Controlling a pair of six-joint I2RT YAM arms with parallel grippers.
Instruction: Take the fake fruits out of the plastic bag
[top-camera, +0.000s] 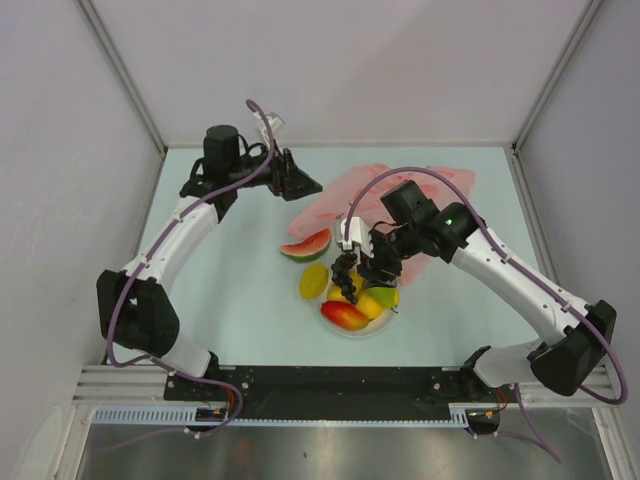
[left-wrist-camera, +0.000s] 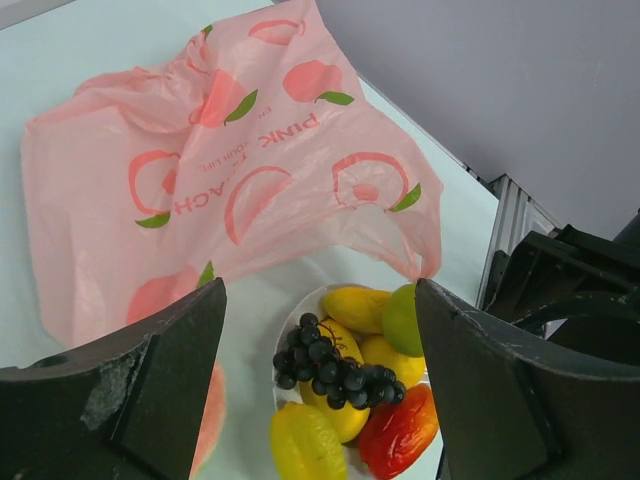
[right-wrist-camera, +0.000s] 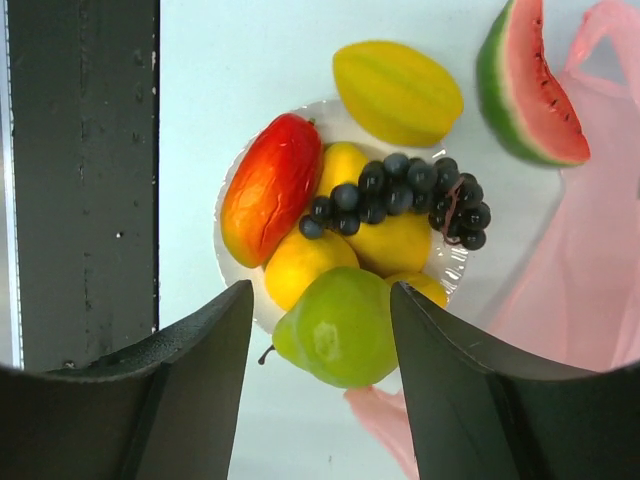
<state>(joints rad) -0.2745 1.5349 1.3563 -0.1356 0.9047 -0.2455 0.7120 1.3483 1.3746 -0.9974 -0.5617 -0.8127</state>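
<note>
Fruit heaped on white plate; pink bag lies flat just behind it.
Counted: one grape bunch, one mango, one pear, at least three yellow fruits on the plate. A fourth yellow one and one red slice lie beside it. Bag print reads "PINK PEACH". Left gripper and right gripper both spread wide, empty.
</note>
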